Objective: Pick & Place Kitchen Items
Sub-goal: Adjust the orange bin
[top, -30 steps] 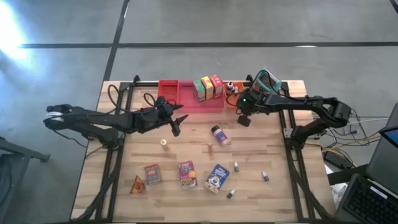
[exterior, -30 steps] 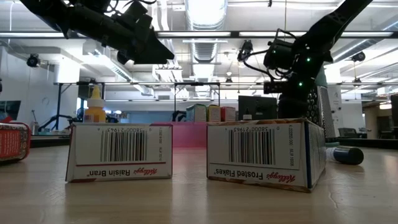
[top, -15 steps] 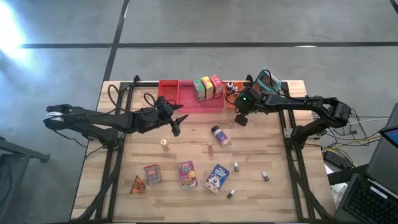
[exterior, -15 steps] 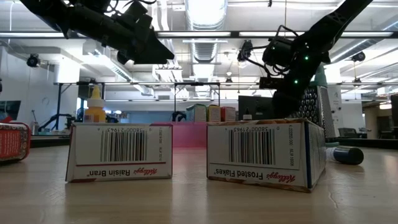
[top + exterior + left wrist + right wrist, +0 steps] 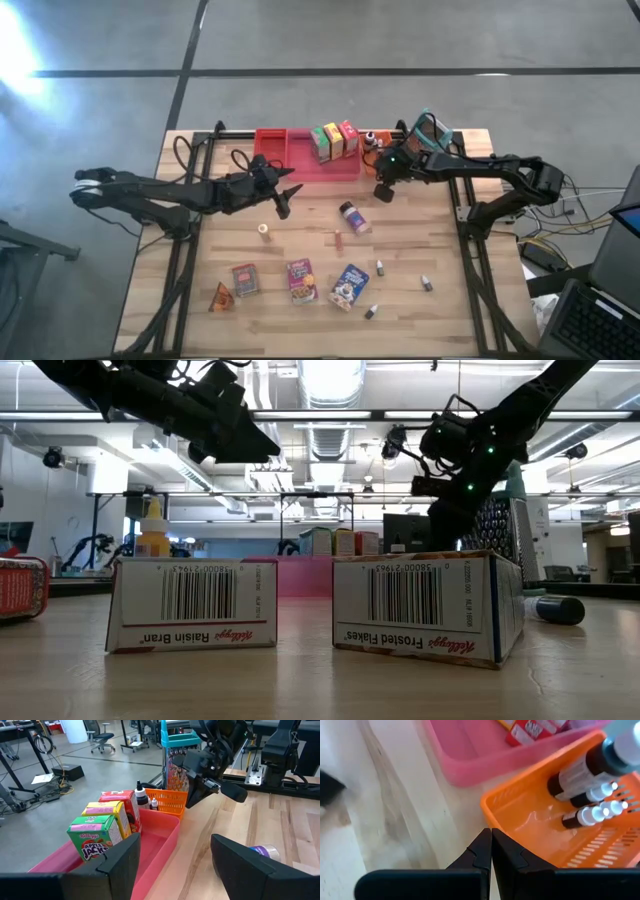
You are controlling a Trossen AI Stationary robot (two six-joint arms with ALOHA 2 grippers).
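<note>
right gripper (image 5: 382, 192): fingers pressed together, empty, just beside orange basket (image 5: 372, 160)
left gripper (image 5: 284, 200): spread, empty, at 9 o'clock of jar (image 5: 352, 215)

The jar lies between both arms; pink bin (image 5: 325, 165) and orange basket (image 5: 372, 160) block the far edge.

"Kellogg's Raisin Bran" upside down on left box (image 5: 192, 605) nr tabletop's front edge, "Kellogg's Frosted Flakes" on right box (image 5: 425, 606) — barcode digits 38000 on both, "Kellogg's Apple Jacks" on green box (image 5: 96, 838) in pink bin (image 5: 159, 851).
</note>
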